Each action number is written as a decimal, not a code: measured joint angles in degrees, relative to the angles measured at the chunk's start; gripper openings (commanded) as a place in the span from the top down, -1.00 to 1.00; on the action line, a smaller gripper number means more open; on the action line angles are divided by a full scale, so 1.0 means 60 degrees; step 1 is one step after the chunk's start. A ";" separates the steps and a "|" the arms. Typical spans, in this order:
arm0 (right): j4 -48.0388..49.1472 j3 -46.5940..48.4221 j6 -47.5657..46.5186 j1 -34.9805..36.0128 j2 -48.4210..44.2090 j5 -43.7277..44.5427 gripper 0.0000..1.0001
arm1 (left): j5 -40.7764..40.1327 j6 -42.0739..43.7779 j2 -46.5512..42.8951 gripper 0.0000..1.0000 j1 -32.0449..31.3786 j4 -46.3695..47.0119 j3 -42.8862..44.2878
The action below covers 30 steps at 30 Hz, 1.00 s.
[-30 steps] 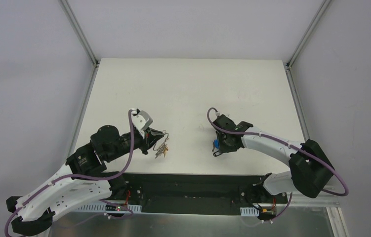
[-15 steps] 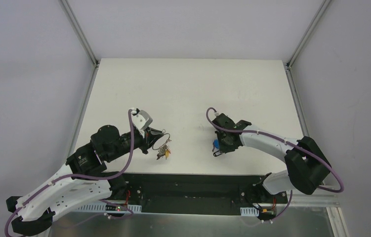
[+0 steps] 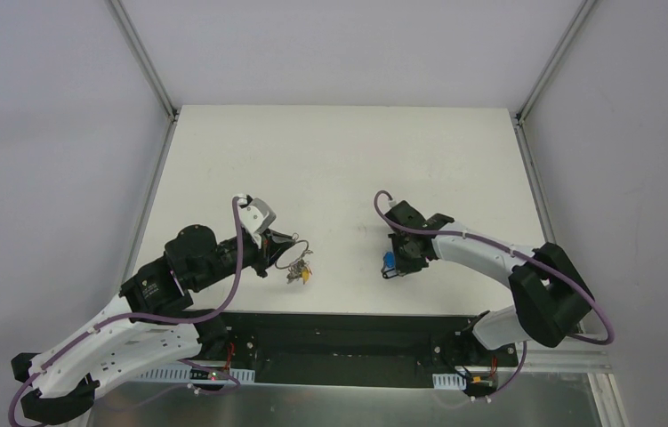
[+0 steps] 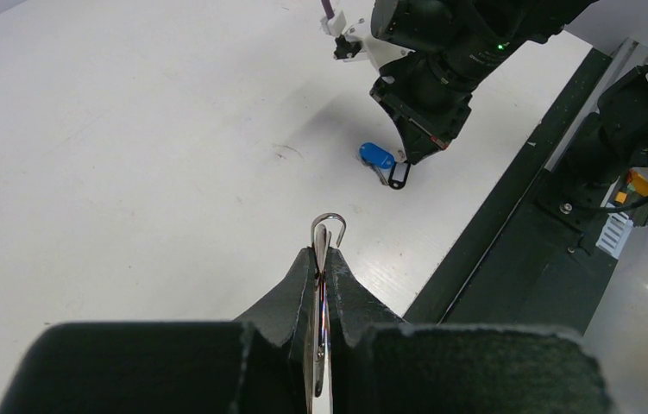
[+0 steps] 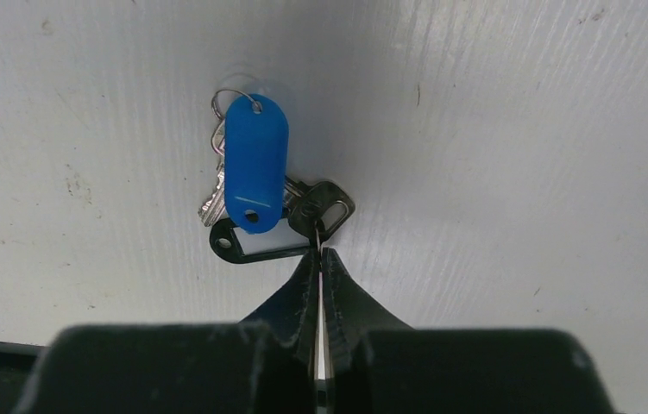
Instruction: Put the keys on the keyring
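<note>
bright, even light, soft shadows on the white table [image 3: 339,160], sharp focus.

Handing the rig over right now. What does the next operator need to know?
Left gripper: shut on the keyring, held above the table, with other keys hanging from it.
Right gripper: shut, seemingly pinching the black-headed key, which lies on the table beside the blue-capped key.
Done: ring in hand, keys reached.
Left: lift both keys, bring them to the ring and thread them on; neither is on it yet.
</note>
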 measured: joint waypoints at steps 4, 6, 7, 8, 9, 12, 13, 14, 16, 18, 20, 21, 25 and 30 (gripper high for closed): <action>0.0000 0.0015 0.0000 -0.0004 -0.0007 -0.0025 1.00 | 0.0000 0.0000 -0.0007 1.00 0.0000 0.0000 0.0000; -0.0120 0.0055 0.0007 0.0000 -0.0076 -0.0106 1.00 | 0.0004 0.0000 -0.0026 1.00 0.0000 0.0000 0.0000; -0.0259 0.0098 0.0011 0.0000 -0.0193 -0.0204 1.00 | 0.0004 0.0000 -0.0036 1.00 0.0000 0.0000 0.0000; -0.0426 0.0153 0.0011 0.0004 -0.0386 -0.0339 1.00 | 0.0004 0.0000 -0.0047 1.00 0.0000 0.0000 0.0000; -0.0619 0.0229 0.0011 0.0022 -0.0659 -0.0510 1.00 | 0.0004 0.0000 -0.0055 1.00 0.0000 0.0000 0.0000; -0.1137 0.0525 0.0000 0.0153 -0.1778 -0.1220 1.00 | 0.0011 0.0000 -0.0095 1.00 0.0000 0.0000 0.0000; -0.1304 0.0667 -0.0004 0.0237 -0.2218 -0.1545 1.00 | 0.0022 0.0000 -0.0117 1.00 0.0000 0.0000 0.0000; -0.1432 0.0820 -0.0007 0.0313 -0.2601 -0.1847 1.00 | 0.0044 0.0000 -0.0138 1.00 0.0000 -0.0004 0.0000; -0.1647 0.1162 -0.0033 0.0484 -0.3202 -0.2554 1.00 | 0.0076 0.0000 -0.0175 1.00 0.0000 -0.0004 0.0000; -0.1785 0.1545 -0.0058 0.0678 -0.3661 -0.3468 1.00 | 0.0189 0.0000 -0.0222 1.00 0.0000 -0.0004 0.0000; -0.1759 0.1749 -0.0073 0.0834 -0.3898 -0.4291 1.00 | 0.0299 0.0000 -0.0288 1.00 0.0000 0.0000 0.0000; -0.1705 0.1803 -0.0069 0.0911 -0.3989 -0.4772 1.00 | 0.0375 0.0000 -0.0346 1.00 0.0000 -0.0004 0.0000; -0.1169 0.1814 0.0033 0.1231 -0.4113 -0.6484 1.00 | 0.0670 0.0004 -0.0550 1.00 0.0000 0.0004 0.0000; 0.0324 0.1796 0.0696 0.1759 -0.4098 -0.8014 1.00 | 0.1275 0.0015 -0.0841 1.00 0.0000 0.0084 0.0000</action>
